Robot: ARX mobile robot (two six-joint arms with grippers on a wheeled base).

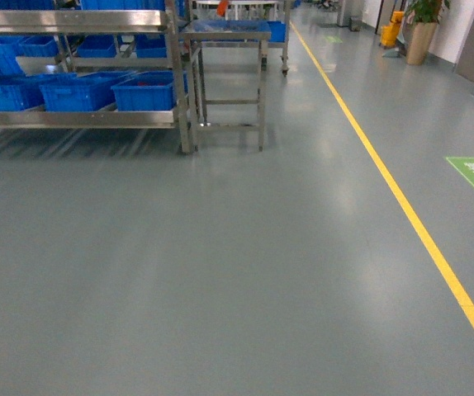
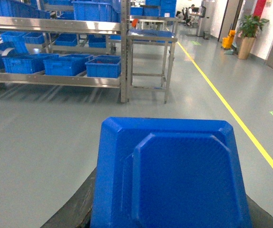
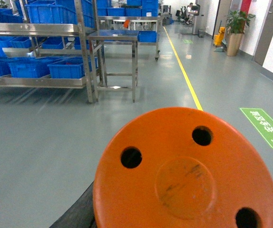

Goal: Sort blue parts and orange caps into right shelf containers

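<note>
A glossy blue plastic part with bevelled corners and a raised centre panel filled the lower left wrist view, while a round orange plastic cap pierced by three holes filled the lower right wrist view. Each gripper was pinching its part. Ahead on the left, bright-blue ribbed plastic crates sat on the low tier of a steel shelf rack, beside a small steel desk. A yellow line crossed the grey floor.
</note>
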